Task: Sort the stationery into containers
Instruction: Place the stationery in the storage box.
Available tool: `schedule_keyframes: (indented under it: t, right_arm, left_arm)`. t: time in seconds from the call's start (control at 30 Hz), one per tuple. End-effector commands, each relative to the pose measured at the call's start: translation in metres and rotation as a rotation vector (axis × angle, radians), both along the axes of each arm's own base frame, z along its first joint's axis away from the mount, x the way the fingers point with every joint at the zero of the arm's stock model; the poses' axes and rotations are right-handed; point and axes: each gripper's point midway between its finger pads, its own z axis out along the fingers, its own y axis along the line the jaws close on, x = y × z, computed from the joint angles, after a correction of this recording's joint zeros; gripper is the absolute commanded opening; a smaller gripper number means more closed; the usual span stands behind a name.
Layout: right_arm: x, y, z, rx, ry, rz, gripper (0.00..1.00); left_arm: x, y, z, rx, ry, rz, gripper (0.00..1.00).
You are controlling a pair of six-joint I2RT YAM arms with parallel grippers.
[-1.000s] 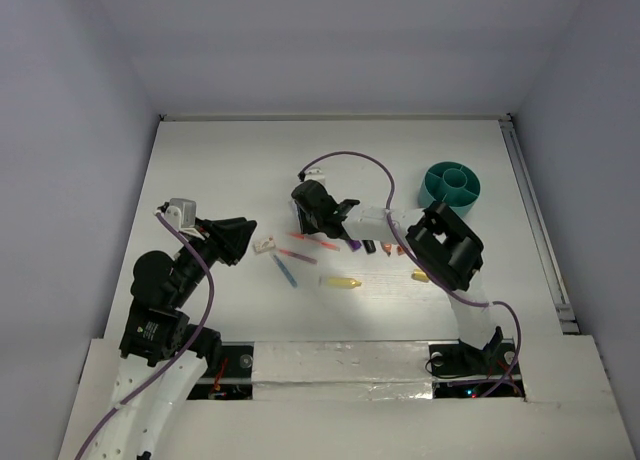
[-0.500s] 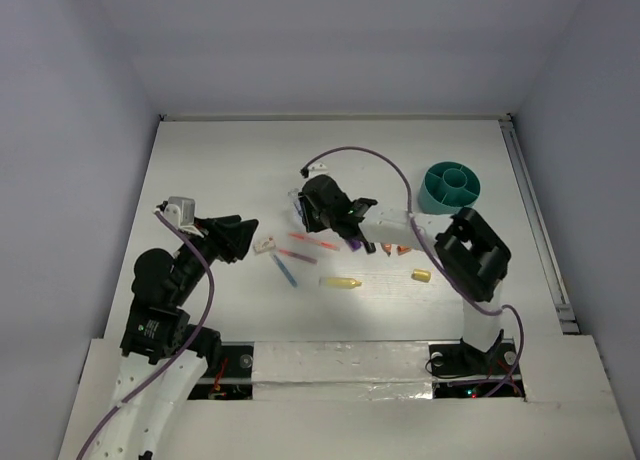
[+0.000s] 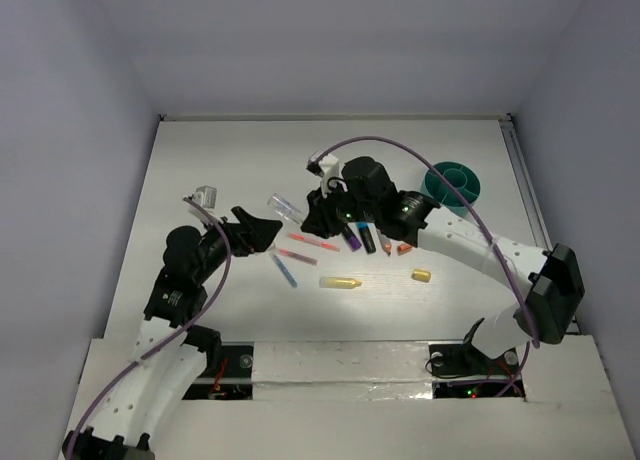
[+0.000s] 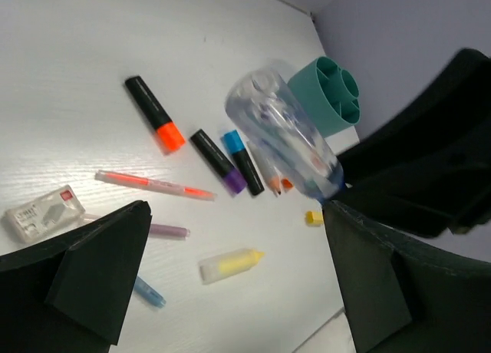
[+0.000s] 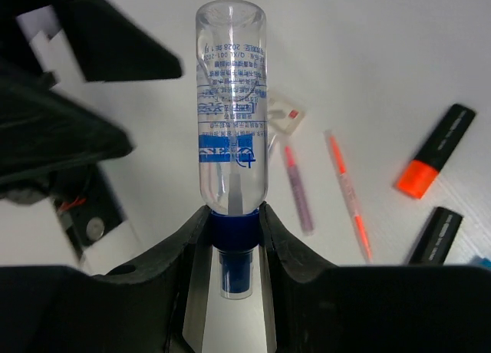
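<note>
Pretty sure this is a robotics lab test cell: a white table (image 3: 230, 160) boxed in by plain pale walls (image 3: 70, 130) on the left, right and far sides. A left arm (image 3: 185, 270) and a right arm (image 3: 470, 245) trailing purple cable (image 3: 380, 140) sit mounted along the near edge, over silver tape (image 3: 340, 361).

Teal cup (image 3: 468, 192) half hidden behind right arm (image 3: 470, 242); bottle (image 5: 231, 107) label print partly readable.

White-link left arm (image 3: 185, 270) and right arm (image 3: 470, 245) with black joints, purple cable (image 3: 372, 139) looping over each, matte black left tool (image 3: 268, 230), black right tool (image 5: 232, 242), angular fingers (image 4: 92, 280)
</note>
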Motion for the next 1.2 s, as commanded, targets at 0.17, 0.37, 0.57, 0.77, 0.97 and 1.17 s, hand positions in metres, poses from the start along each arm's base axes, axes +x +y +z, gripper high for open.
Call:
schedule_keyframes:
  t: [0.17, 0.37, 0.57, 0.77, 0.97, 1.17]
  right_arm:
    - [-0.078, -0.016, -0.004, 0.011, 0.108, 0.312, 0.10]
    - [-0.098, -0.020, 0.003, 0.047, 0.117, 0.411, 0.10]
    - [-0.106, -0.021, 0.012, 0.071, 0.101, 0.465, 0.09]
    - [-0.111, -0.022, 0.021, 0.089, 0.079, 0.498, 0.09]
    - [-0.111, -0.022, 0.018, 0.077, 0.082, 0.506, 0.09]
    - [-0.104, -0.023, 0.016, 0.070, 0.037, 0.507, 0.07]
  left_arm:
    - [-0.002, -0.020, 0.024, -0.127, -0.037, -0.098, 0.94]
    - [-0.017, -0.029, 0.018, -0.166, -0.014, -0.177, 0.86]
    - [-0.023, -0.031, 0.004, -0.089, 0.050, -0.215, 0.83]
    - [-0.041, -0.046, 0.005, -0.136, 0.064, -0.350, 0.72]
    - [-0.050, -0.052, 0.004, -0.162, 0.077, -0.416, 0.62]
    - [-0.064, -0.058, 0.002, -0.185, 0.115, -0.488, 0.68]
